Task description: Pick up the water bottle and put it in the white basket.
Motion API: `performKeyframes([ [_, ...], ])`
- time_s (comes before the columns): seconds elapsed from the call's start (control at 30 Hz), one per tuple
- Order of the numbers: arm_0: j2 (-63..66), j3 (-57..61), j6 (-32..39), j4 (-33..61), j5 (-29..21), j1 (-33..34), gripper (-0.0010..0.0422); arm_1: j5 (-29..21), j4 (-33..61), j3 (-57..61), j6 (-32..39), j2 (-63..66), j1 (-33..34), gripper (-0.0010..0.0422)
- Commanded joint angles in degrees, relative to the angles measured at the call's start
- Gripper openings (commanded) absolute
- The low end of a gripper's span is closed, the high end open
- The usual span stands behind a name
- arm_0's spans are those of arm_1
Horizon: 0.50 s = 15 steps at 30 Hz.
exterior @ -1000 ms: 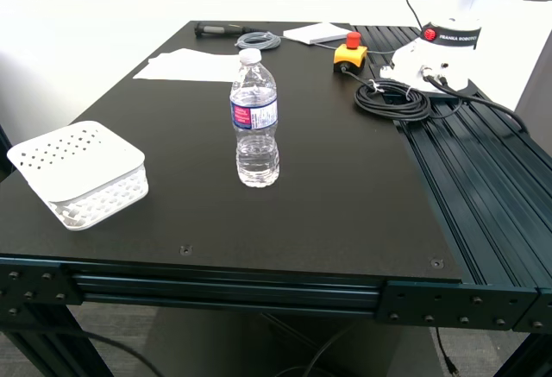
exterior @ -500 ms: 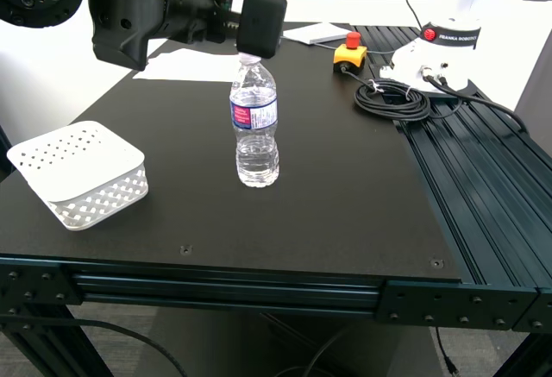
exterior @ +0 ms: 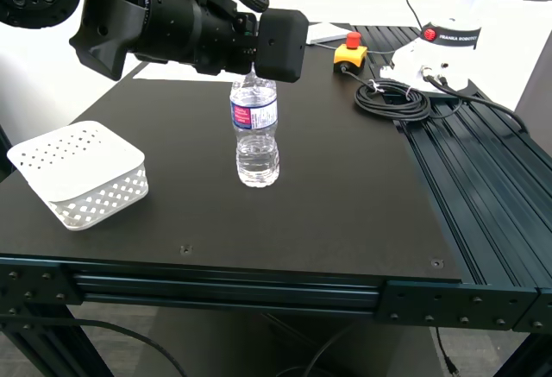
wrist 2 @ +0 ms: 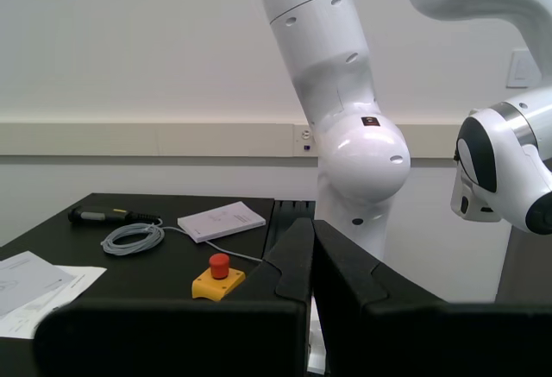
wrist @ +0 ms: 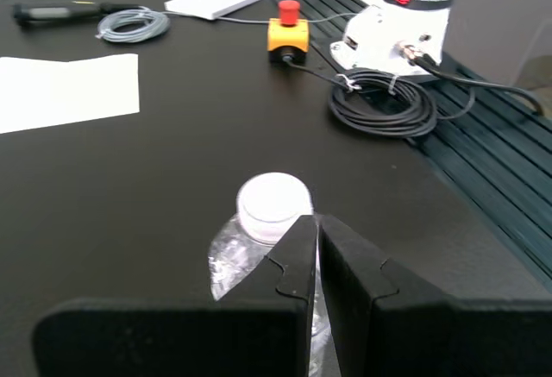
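The water bottle [exterior: 255, 134] is the landmark here: a small clear plastic bottle with ribbed walls, a white cap and a blue, red and white label around its upper half, standing upright near the middle of the matte black table [exterior: 328, 187], with water showing in its lower part. Toward the exterior view's left of the bottle and nearer the table's front edge sits the white basket [exterior: 79, 172], a low square of white plastic with rounded corners, lattice sides and a flat face dotted with small round holes turned upward; it stands well apart from the bottle. My first gripper [wrist: 316, 230] hangs just above the bottle, its two black angular fingers pressed together with only a thin seam between them and holding nothing, their tips close to the white cap [wrist: 273, 205]. In the exterior view its bulky black arm [exterior: 172, 23] covers the bottle's top. My second gripper [wrist 2: 312, 235] is likewise closed to a narrow seam and holds nothing; it faces a glossy white robot arm [wrist 2: 345, 92] against a pale wall. Beyond the bottle lie flat white paper sheets [wrist: 65, 91], a grey coiled cable [wrist: 131, 22], and a yellow box with a red button [exterior: 350, 53]. Toward the exterior view's right of the bottle lies a black coiled cable [exterior: 392, 98]
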State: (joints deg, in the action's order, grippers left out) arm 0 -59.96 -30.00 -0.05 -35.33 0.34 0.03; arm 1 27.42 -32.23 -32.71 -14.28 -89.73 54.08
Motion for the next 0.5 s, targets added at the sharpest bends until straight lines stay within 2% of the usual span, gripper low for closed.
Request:
performKeyframes([
  [0.03, 0.02, -0.04, 0.0, -0.17, 0.0, -0.02, 0.0001, -2.45, 0.24, 0.04, -0.09, -0.02, 0.04, 0.0028],
  [0.3, 0.02, -0.04, 0.0, -0.15, 0.0, -0.02, 0.0001, -1.9, 0.98, 0.42, 0.98, -0.83, -0.09, 0.0199],
  [0.37, 0.02, -0.04, 0.0, -0.15, -0.02, -0.02, 0.0001, -0.48, -0.52, 0.48, 2.21, -3.93, -0.22, 0.0223],
  [0.5, 0.02, -0.04, -0.02, -0.2, -0.02, -0.02, 0.0001, -3.23, -8.61, -0.04, 4.5, -10.12, -0.63, 0.025],
])
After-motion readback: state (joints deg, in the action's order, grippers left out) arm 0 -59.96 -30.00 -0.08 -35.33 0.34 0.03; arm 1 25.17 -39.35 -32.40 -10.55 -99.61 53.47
